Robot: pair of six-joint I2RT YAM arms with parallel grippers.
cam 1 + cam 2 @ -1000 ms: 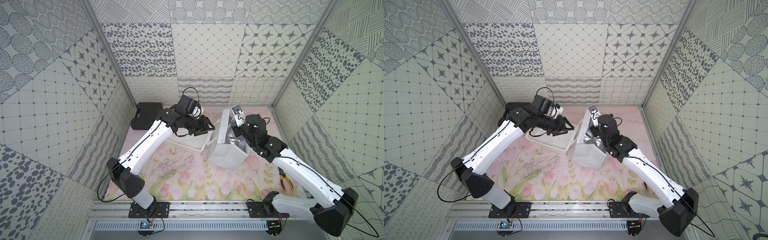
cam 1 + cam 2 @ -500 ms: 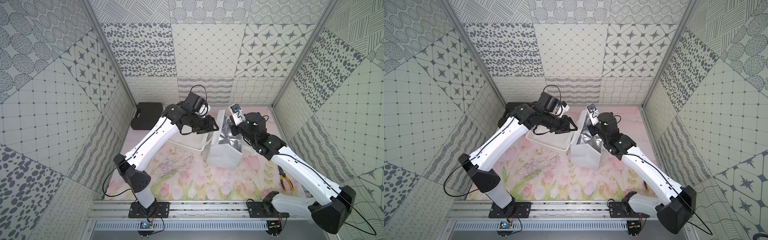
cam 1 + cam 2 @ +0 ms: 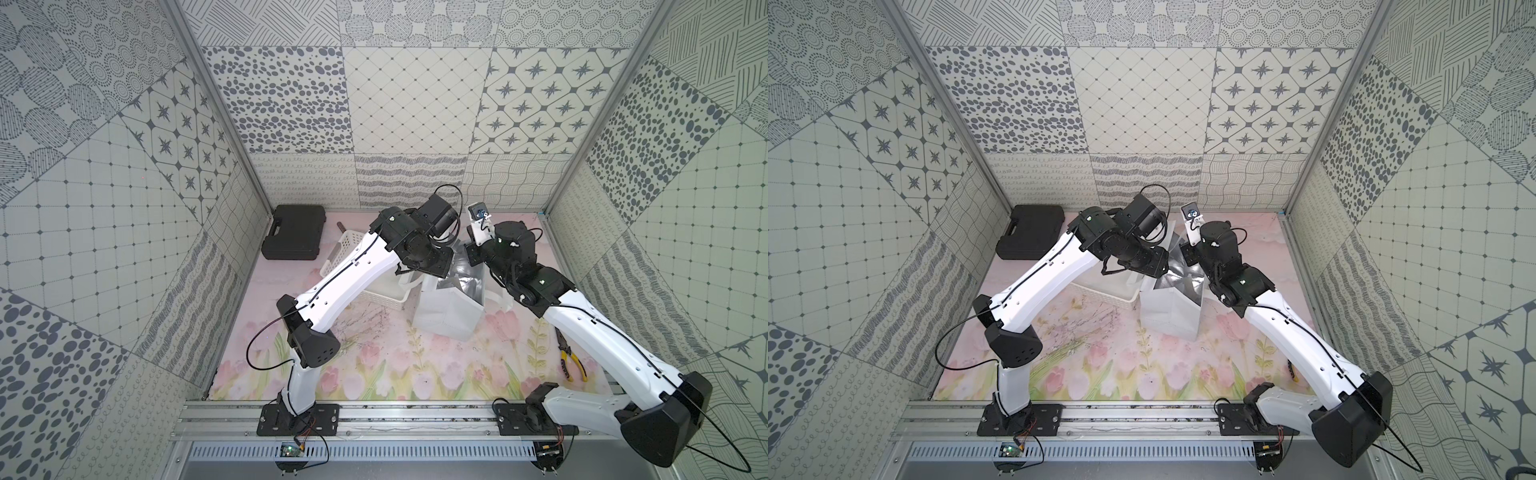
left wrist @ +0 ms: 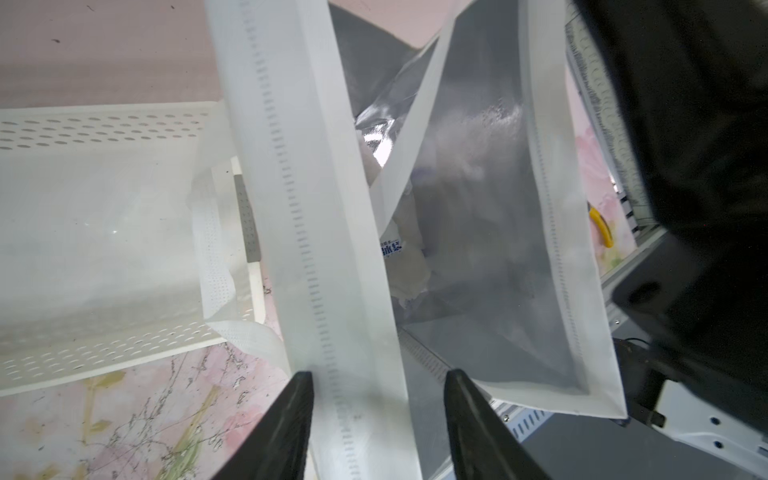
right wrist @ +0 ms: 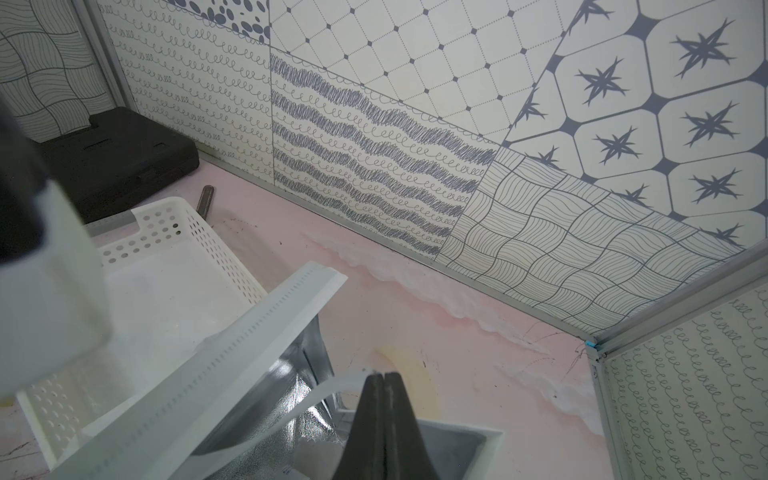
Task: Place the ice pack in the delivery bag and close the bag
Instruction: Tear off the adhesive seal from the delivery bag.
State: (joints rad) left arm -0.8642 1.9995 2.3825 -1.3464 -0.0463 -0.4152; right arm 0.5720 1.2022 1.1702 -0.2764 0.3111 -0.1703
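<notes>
**Ice pack is in the bag**

The ice pack (image 4: 405,253) lies inside the bag (image 3: 449,311). It rests against the shiny silver inside, low down. You can see a bit of blue print on it.

The bag stands near the middle of the tabletop (image 3: 374,374), a bit closer to the back edge. Its top is open. The white basket (image 3: 384,296) sits just beside it, on the side toward the left edge.

The left gripper (image 4: 376,374) hangs over the bag's mouth. Its two fingers (image 4: 291,419) are partway apart and hold nothing. The bag's white rim shows between them. I cannot tell if they touch it.

The right gripper (image 5: 383,376) is squeezed tight. It pinches a thin white strap (image 5: 328,392) of the bag between its tips and holds it up on the far side of the bag.

A black case (image 3: 295,232) lies in the back left corner of the tabletop. Yellow pliers (image 3: 571,365) lie by the right edge, nearer the front.
</notes>
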